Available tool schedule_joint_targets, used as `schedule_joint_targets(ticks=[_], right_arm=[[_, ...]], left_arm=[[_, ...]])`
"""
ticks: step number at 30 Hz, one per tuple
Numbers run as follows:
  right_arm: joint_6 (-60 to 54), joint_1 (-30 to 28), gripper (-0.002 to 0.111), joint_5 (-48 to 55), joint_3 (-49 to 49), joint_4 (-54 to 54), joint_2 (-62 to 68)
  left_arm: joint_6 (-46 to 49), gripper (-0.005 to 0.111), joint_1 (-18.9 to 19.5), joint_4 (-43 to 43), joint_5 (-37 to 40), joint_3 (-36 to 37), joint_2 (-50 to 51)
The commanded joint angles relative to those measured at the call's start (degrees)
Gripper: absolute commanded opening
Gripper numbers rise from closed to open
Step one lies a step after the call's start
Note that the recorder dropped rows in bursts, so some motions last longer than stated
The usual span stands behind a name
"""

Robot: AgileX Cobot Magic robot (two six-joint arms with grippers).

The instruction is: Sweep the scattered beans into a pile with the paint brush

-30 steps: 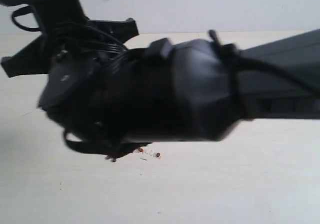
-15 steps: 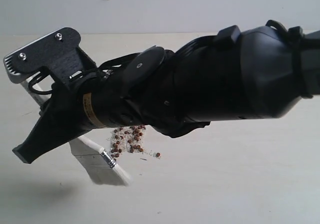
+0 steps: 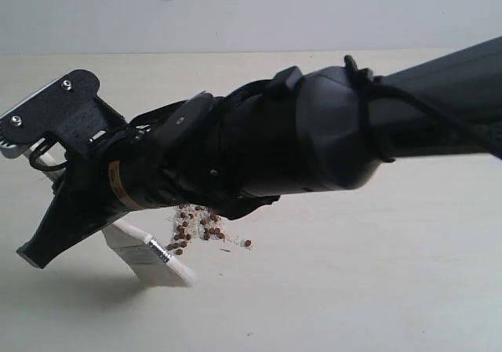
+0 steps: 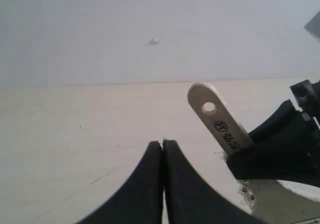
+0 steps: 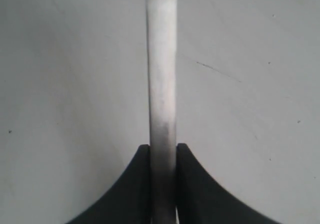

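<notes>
My right arm reaches across the exterior view to the left, and its gripper (image 3: 49, 238) is shut on the paint brush (image 3: 129, 234). The brush slants down to the table, its silver ferrule (image 3: 159, 249) and white bristles (image 3: 174, 271) just left of the pile (image 3: 200, 225) of reddish-brown beans and whitish grains. One stray bean (image 3: 247, 243) lies to the pile's right. The right wrist view shows the brush handle (image 5: 162, 84) edge-on between the right gripper's (image 5: 163, 148) jaws. My left gripper (image 4: 163, 143) is shut on nothing, near the handle's holed end (image 4: 209, 108). The exterior view does not show it.
The pale table (image 3: 353, 289) runs back to a light wall. The right arm's black bulk (image 3: 329, 132) covers the middle of the exterior view and hides part of the pile. A few beans (image 4: 245, 189) show beside the right gripper in the left wrist view.
One second ago the blurred right arm hid nearly everything. It has since swung so the brush and pile show, and in the last half second gripper and bristles shifted slightly left. The pile looks unchanged.
</notes>
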Motion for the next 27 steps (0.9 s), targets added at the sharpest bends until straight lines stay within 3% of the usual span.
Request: schedule_joint_targets(ticks=[1,16,23,27], right_arm=[[-0.4,-0.4,0.0,1.8,-2.0,-0.3,2.0],[-0.6,-0.7,0.0,17.7,-1.9,-0.3,4.3],[-0.6,-0.7,0.0,17.0,-1.9,0.5,3.4],[-0.6,-0.5,0.0,9.9,-1.9,0.9,0.5]], left_arm=[[-0.2,0.001,-0.3,-0.1,-0.2,0.1,-0.4],[-0.2,0.001,-0.3,-0.1,-0.2,0.1,-0.4],[-0.2,0.001,-0.3,-0.1,-0.2,0.1,-0.4],[-0.2,0.001,-0.3,-0.1,-0.2,0.1,-0.4]])
